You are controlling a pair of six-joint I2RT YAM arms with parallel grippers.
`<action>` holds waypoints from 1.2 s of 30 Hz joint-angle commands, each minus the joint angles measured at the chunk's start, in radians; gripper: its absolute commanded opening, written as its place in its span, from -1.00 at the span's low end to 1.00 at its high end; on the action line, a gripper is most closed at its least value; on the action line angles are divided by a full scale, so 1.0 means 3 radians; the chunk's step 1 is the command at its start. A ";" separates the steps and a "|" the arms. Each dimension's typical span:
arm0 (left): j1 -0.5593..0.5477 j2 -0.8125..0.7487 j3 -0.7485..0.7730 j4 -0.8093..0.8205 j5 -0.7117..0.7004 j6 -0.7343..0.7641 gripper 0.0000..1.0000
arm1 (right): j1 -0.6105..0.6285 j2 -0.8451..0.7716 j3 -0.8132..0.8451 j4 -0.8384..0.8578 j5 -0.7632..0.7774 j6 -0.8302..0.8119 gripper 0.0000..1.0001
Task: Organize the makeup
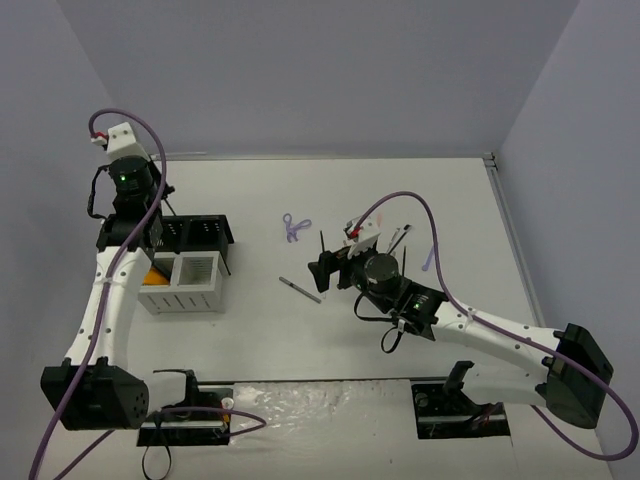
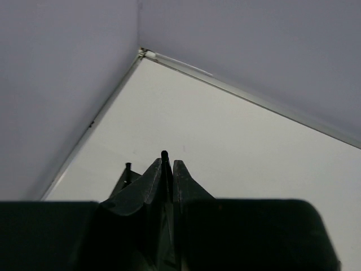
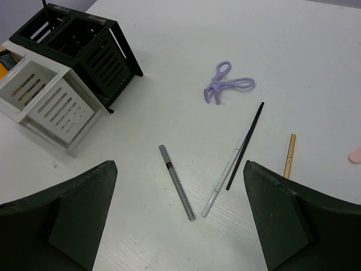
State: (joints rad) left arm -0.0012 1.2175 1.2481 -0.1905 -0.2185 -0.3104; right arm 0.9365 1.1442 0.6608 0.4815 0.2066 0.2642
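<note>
The left gripper point(image 2: 168, 169) is held above the organizer box point(image 1: 188, 297), over its far-left black end. Its jaws are pressed together on a slim black stick point(image 2: 164, 153), and only the tip is shown poking out.

Over to the right of the box, the right gripper point(image 3: 179, 169) is hung above the table point(image 3: 169, 34), jaws spread wide, nothing between them. Beneath it, nearest the box, a checkered pen point(image 3: 176, 180) is laid flat. Farther from the box, a white pen point(image 3: 221, 183) and a black pencil point(image 3: 245, 145) are seen lying side by side, touching or nearly so. A tan stick point(image 3: 290, 155) is set farther out again. A purple scissor-like tool point(image 3: 228, 84) is laid apart, right of the box's black half. Something orange point(image 1: 152, 277) is glimpsed at the box's left edge, inside the white section.
</note>
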 commanded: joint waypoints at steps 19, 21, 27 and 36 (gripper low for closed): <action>0.0346 0.0279 0.0026 -0.0007 -0.0104 -0.0032 0.89 | -0.0064 0.0136 0.0046 -0.0205 0.0425 0.0186 0.76; 0.0346 0.0226 0.0116 -0.0233 -0.0026 -0.0091 0.94 | -0.0070 0.0263 0.0142 -0.0295 0.0488 0.0223 0.72; 0.0340 -0.0078 0.0193 -0.0757 0.0702 -0.0222 0.94 | -0.0119 0.0762 0.0293 -0.0516 0.0576 0.0407 0.45; 0.0268 -0.0569 -0.0287 -0.0790 0.1395 -0.0177 0.94 | -0.0284 0.1385 0.0508 -0.0516 0.0405 0.0505 0.03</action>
State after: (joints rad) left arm 0.0949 1.0926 1.2007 -0.4344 0.0926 -0.3565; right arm 0.8756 1.5221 0.7445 0.3014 0.3314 0.3825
